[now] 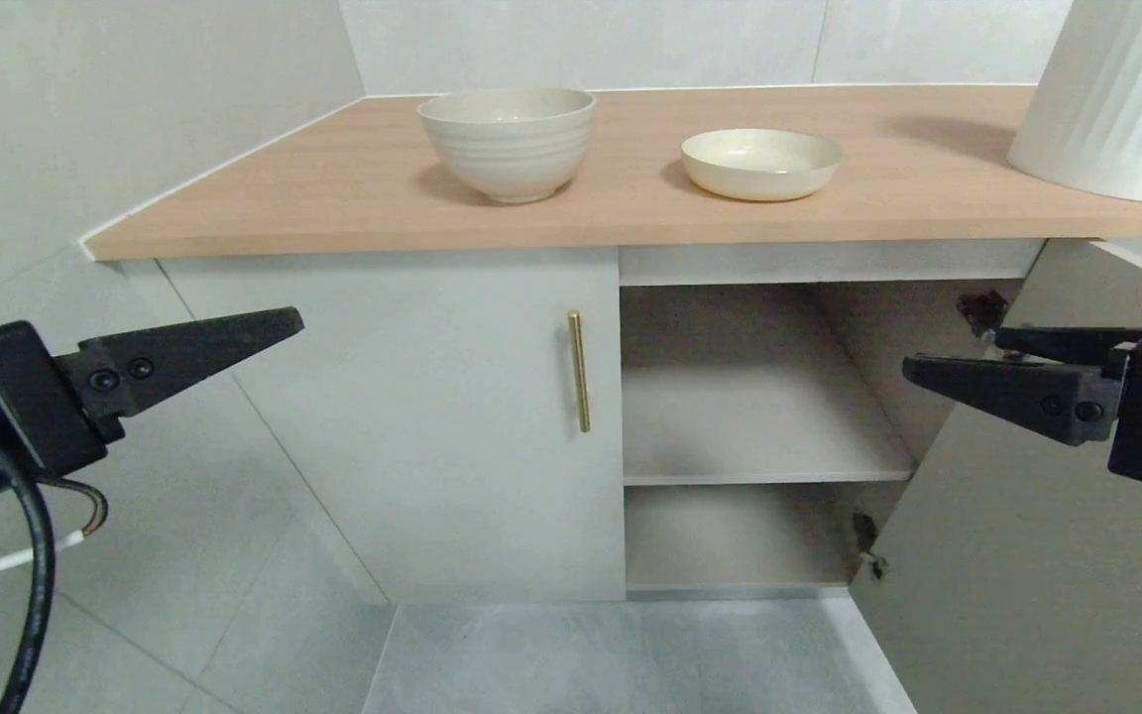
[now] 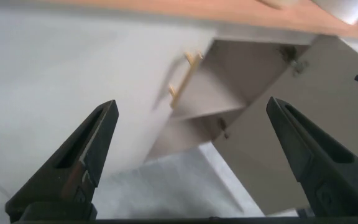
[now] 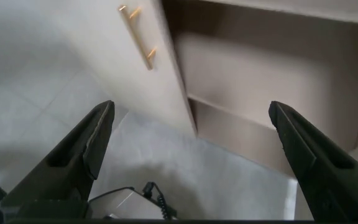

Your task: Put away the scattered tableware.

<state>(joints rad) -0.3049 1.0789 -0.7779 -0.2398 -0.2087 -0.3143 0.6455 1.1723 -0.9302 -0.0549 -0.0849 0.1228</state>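
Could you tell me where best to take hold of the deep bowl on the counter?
The bowl is probably best pinched at its near rim, coming down from above: it stands upright and open on the counter, and its round wall looks too wide to span.

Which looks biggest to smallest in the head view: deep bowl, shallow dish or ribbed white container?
Largest: ribbed white container, partly out of frame.
Then deep bowl.
Smallest: shallow dish, similar width but much lower.

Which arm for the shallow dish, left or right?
Right, likely. The dish sits on the counter above the open compartment, on the side of the right gripper. The left gripper is over by the closed door, nearer the bowl.
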